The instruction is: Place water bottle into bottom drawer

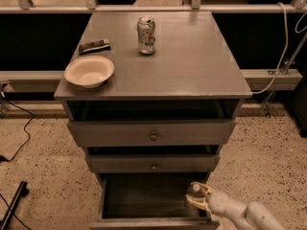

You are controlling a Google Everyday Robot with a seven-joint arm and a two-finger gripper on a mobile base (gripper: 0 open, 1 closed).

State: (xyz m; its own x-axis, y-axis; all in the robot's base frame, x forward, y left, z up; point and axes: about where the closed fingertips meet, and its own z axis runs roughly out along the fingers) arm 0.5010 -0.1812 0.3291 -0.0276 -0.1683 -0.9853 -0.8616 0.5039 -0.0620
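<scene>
Starting at the far left, a dark cable [19, 128] trails over the speckled floor beside the grey cabinet [192, 61]. On the cabinet's top, near its left front corner, sits a pale empty bowl [89, 71], and just behind it lies a small dark flat object [94, 46] that I cannot identify. Further along, toward the back and about the middle of the top, a silvery drink can [146, 35] stands upright, well apart from the bowl. Below the top, the top drawer [120, 134] and the middle drawer [124, 165] each stick out a little, with a small round knob at the centre. The bottom drawer [144, 198] is pulled far out, its dark inside showing. At the drawer's right side, close to the wall, the water bottle [194, 191] is down in the box, white cap upward, pinched between the yellowish fingers [205, 189] of the gripper [192, 198]. The white arm [240, 214] reaches in from the lower right. A white cable [283, 42] hangs at the far right.
</scene>
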